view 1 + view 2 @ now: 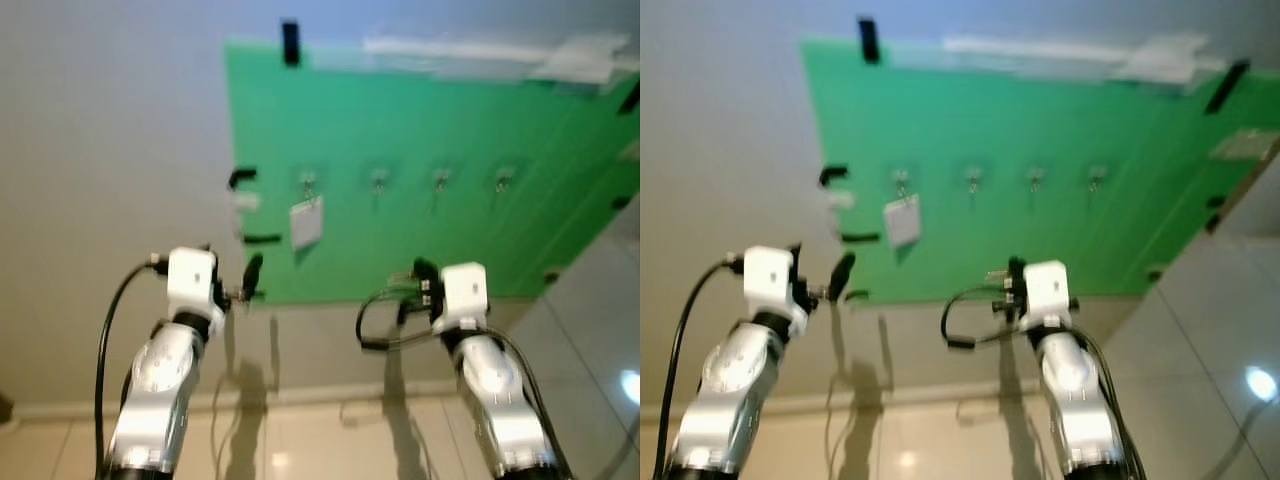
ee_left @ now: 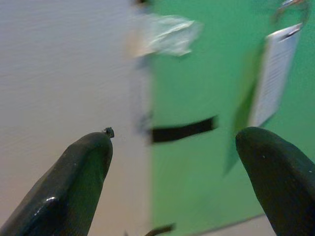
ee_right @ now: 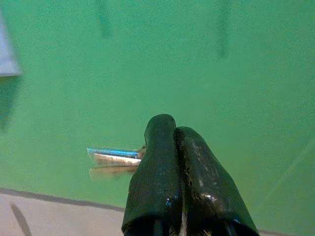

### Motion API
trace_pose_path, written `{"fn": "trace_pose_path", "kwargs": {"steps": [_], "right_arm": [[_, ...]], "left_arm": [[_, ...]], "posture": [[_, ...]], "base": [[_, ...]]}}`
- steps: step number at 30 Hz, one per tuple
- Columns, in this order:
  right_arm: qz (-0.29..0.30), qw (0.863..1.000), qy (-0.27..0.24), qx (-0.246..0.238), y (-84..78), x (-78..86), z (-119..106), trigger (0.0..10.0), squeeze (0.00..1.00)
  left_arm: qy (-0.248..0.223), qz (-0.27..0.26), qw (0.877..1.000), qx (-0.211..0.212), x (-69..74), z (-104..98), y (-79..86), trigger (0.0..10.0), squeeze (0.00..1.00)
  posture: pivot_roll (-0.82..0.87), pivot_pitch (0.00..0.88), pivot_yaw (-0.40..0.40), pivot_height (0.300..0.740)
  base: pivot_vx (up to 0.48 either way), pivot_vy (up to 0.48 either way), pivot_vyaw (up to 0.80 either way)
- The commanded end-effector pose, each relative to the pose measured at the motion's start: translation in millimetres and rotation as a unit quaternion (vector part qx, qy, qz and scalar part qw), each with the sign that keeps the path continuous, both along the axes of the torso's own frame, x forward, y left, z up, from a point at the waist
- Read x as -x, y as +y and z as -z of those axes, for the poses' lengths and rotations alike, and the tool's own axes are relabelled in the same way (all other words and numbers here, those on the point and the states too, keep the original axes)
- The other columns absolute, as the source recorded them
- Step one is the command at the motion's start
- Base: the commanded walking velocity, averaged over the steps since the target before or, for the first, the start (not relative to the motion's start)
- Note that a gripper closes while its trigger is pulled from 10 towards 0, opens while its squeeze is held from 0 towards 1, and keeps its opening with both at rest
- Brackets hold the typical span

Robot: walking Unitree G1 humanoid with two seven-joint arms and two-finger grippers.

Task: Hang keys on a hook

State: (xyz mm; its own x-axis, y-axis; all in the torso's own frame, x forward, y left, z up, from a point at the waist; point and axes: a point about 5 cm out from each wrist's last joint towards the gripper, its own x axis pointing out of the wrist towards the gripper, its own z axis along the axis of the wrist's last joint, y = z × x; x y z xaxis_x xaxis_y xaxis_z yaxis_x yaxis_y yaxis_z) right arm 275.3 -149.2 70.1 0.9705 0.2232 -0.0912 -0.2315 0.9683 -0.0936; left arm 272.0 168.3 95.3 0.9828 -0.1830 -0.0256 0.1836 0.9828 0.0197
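Observation:
A green board [image 1: 420, 200] is fixed to the grey wall and carries a row of small hooks [image 1: 379, 178]. From the leftmost hook [image 1: 308, 180] hangs a white tag [image 1: 306, 222]. My right gripper [image 1: 420, 272] is raised in front of the board's lower part, below the middle hooks. It is shut on the keys [image 3: 113, 160], whose blades stick out sideways from the fingers [image 3: 162, 162]. My left gripper [image 1: 248, 275] stands open at the board's lower left edge with nothing between its fingers [image 2: 74, 182]. The tag [image 2: 275, 73] lies ahead of it.
Black tape strips [image 1: 262, 239] hold the board's left edge, and another [image 1: 290, 42] sits at its top. A pale strip [image 1: 480, 50] runs along the board's top. Below are a baseboard [image 1: 300, 395] and glossy tiled floor [image 1: 330, 440]. A black cable [image 1: 375, 320] loops by my right wrist.

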Motion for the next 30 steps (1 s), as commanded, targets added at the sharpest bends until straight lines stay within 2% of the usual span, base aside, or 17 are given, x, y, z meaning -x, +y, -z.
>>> {"fn": "trace_pose_path", "kwargs": {"steps": [1,2,3,4,5,6,7,9,12,14,15,16,17,19,20,23,30], "right_arm": [[-0.109,0.994,0.008,0.021,13.5,-0.1,-9,10.0,0.0],[-0.109,0.994,0.008,0.021,13.5,-0.1,-9,10.0,0.0],[-0.128,0.992,0.001,0.016,15.5,-6.9,-21,10.0,0.0],[-0.128,0.992,0.001,0.016,15.5,-6.9,-21,10.0,0.0],[-0.152,0.988,-0.002,-0.001,17.3,-13.5,-36,10.0,0.0],[-0.174,0.985,-0.002,-0.013,20.0,-14.5,-44,10.0,0.0],[-0.174,0.985,-0.002,-0.013,20.0,-14.5,-44,10.0,0.0],[-0.216,0.976,0.002,-0.018,25.1,-13.7,-53,10.0,0.0],[-0.279,0.96,0.014,-0.012,28.4,-12.2,-67,10.0,0.0],[-0.285,0.958,0.009,-0.024,28.1,-14.9,-74,10.0,0.0],[-0.282,0.958,0.0,-0.056,27.0,-21.6,-84,10.0,0.0],[-0.282,0.958,0.0,-0.056,27.0,-21.6,-84,10.0,0.0],[-0.279,0.957,-0.002,-0.076,28.0,-26.5,-88,10.0,0.0],[-0.281,0.956,-0.001,-0.079,30.1,-28.9,-89,10.0,0.0],[-0.287,0.953,0.004,-0.095,34.2,-32.7,-90,10.0,0.0],[-0.297,0.948,0.011,-0.111,38.2,-34.9,-91,10.0,0.0],[-0.294,0.938,0.027,-0.182,43.9,-49.4,-103,10.0,0.0]], "left_arm": [[-0.011,0.021,0.999,0.025,-0.7,-7,-10.2,10.0,0.0],[-0.011,0.021,0.999,0.025,-0.7,-7,-10.2,10.0,0.0],[-0.015,0.065,0.998,0.016,-0.8,-12,-17.2,10.0,0.0],[-0.015,0.065,0.998,0.016,-0.8,-12,-17.2,10.0,0.0],[-0.02,0.12,0.993,-0.004,-1.0,-18,-23.5,10.0,0.0],[-0.016,0.148,0.989,-0.014,-0.8,-20,-26.0,10.0,0.0],[-0.016,0.148,0.989,-0.014,-0.8,-20,-26.0,10.0,0.0],[-0.008,0.19,0.981,-0.024,0.9,-22,-29.4,10.0,0.0],[0.006,0.298,0.954,-0.012,14.2,-28,-40.5,10.0,0.0],[0.005,0.312,0.95,-0.007,16.4,-30,-41.5,10.0,0.0],[-0.008,0.299,0.954,-0.001,15.4,-31,-40.0,10.0,0.0],[-0.008,0.299,0.954,-0.001,15.4,-31,-40.0,10.0,0.0],[-0.013,0.292,0.956,0.01,15.0,-29,-38.6,10.0,0.0],[-0.016,0.287,0.958,0.016,14.9,-28,-37.3,10.0,0.0],[-0.013,0.283,0.958,0.042,15.5,-26,-33.9,10.0,0.0],[-0.01,0.287,0.956,0.059,18.2,-26,-33.5,10.0,0.0],[-0.007,0.291,0.954,0.071,25.7,-21,-43.5,10.0,0.0]], "posture": [[0.04,0.0,-0.025,0.74],[0.04,0.0,-0.025,0.74],[0.05,0.0,-0.042,0.74],[0.05,0.0,-0.042,0.74],[0.06,0.0,-0.054,0.74],[0.06,0.0,-0.055,0.74],[0.06,0.0,-0.055,0.74],[0.07,0.0,-0.063,0.74],[0.07,0.0,-0.079,0.74],[0.07,0.0,-0.082,0.74],[0.07,0.0,-0.084,0.74],[0.07,0.0,-0.084,0.74],[0.07,0.0,-0.085,0.74],[0.07,0.0,-0.085,0.74],[0.08,0.0,-0.091,0.74],[0.09,0.0,-0.099,0.74],[0.09,0.0,-0.121,0.74]], "base": [[0.0,0.0,0.0],[0.0,0.0,0.0],[0.0,0.0,0.0],[0.0,0.0,0.0],[0.0,0.0,0.0],[0.0,0.0,0.0],[0.0,0.0,0.0],[0.0,0.0,0.0],[0.0,0.0,0.0],[0.0,0.0,0.0],[0.0,0.0,0.0],[0.0,0.0,0.0],[0.0,0.0,0.0],[0.0,0.0,0.0],[0.0,0.0,0.0],[0.0,0.0,0.0],[0.0,0.0,0.0]]}}
